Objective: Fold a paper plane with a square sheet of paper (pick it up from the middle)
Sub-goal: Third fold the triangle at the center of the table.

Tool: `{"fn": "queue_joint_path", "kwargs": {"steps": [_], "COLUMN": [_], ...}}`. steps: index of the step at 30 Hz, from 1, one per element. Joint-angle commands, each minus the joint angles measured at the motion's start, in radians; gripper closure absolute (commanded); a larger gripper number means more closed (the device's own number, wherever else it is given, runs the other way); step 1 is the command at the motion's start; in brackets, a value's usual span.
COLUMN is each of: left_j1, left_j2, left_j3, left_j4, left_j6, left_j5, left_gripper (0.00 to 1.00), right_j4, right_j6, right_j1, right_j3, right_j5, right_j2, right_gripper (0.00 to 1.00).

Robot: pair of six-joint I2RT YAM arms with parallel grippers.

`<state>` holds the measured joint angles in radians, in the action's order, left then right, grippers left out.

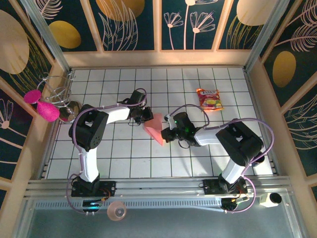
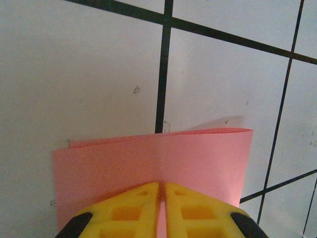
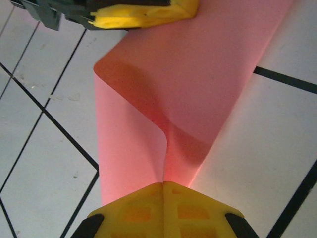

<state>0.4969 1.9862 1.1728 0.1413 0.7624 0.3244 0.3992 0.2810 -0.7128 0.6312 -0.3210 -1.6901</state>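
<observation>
The salmon-pink square sheet of paper is lifted off the tiled table between my two grippers, near the middle. My left gripper is shut on its far upper edge; in the left wrist view the sheet hangs doubled over beyond the yellow fingertips. My right gripper is shut on the near lower edge; in the right wrist view the paper curls into a loose fold running up to the left gripper's yellow finger.
A red-and-yellow snack packet lies on the tiles at the back right. Round magenta discs and a wire stand sit at the far left. Wooden walls fence the table.
</observation>
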Motion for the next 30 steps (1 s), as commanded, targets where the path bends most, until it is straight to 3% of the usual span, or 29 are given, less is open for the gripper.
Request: {"fn": "queue_joint_path", "kwargs": {"steps": [1,30], "left_j1": [0.005,0.006], "left_j2": [0.023,0.032], "left_j3": [0.002,0.004], "left_j4": [0.059,0.062], "left_j6": [-0.016,-0.026], "left_j5": [-0.02,-0.013], "left_gripper": [0.88,0.89], "right_j4": [-0.02,-0.046], "right_j6": [0.02,-0.002], "right_j1": [0.007,0.009], "right_j3": [0.025,0.076], "right_j5": [0.036,0.026], "right_j2": [-0.02,-0.063], "right_gripper": [1.0,1.0]}}
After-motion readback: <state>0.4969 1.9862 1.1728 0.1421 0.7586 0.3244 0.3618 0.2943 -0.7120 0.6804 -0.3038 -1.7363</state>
